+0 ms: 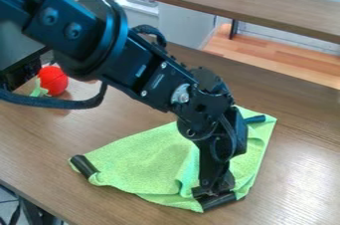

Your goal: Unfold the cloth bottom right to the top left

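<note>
The green cloth [142, 162] lay partly folded on the right part of the wooden surface [46, 137], toward the near side, with a raised crease running through it close to the hand [214, 192]. It looked thin, light and soft, the kind of thing that would bend freely, bunch under a push and follow wherever a corner led. It seemed unlikely to break, though a shallow grip might have let it slip.

Dark strips marked its corners: a left strip [84, 166], a far strip [255, 119] and a near strip [217, 201]. The near strip, at the bottom right, looked the best place to take hold, since it gave the limp fabric a definite edge. From there the corner would need lifting a little and carrying over toward the far left, low enough that the rest did not drag along.

The hand pointed down at that near strip. Whether it was clenched on the strip, merely resting there, or open and clear of it could not be told.
</note>
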Controlling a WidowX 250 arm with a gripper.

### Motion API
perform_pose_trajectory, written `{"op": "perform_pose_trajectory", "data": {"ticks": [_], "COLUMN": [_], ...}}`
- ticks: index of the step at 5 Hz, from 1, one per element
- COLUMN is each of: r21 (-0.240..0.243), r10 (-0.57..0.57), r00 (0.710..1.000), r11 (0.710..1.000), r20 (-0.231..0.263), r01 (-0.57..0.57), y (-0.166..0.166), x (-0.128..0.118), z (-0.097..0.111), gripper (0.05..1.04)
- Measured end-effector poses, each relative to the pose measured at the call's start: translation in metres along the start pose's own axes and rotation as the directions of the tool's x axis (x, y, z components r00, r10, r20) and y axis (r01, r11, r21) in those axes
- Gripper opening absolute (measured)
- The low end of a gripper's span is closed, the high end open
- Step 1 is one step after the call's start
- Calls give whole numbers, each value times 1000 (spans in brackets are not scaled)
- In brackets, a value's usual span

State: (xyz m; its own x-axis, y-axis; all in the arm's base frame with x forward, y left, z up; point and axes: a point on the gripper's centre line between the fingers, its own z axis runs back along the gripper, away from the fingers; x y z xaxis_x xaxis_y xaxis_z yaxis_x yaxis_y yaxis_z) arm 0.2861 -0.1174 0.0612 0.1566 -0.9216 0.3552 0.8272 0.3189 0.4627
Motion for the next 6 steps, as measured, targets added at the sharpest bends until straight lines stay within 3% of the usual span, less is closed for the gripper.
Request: {"op": "perform_pose_trajectory", "data": {"ticks": [1,2,3,4,6], "r21": [-19,-4,81,128,151], "r10": [6,15,42,10,-39], "r00": [1000,999,999,1000,998], "r11": [1000,1000,996,992,987], "r20": [-16,-37,-24,-16,-43], "r01": [-6,-15,-40,-8,45], "y": [-5,-18,-20,-21,-28], "x": [-4,-5,8,15,16], "z": [-5,-5,-4,-8,-21], "gripper": [1001,1000,1000,1000,1000]}}
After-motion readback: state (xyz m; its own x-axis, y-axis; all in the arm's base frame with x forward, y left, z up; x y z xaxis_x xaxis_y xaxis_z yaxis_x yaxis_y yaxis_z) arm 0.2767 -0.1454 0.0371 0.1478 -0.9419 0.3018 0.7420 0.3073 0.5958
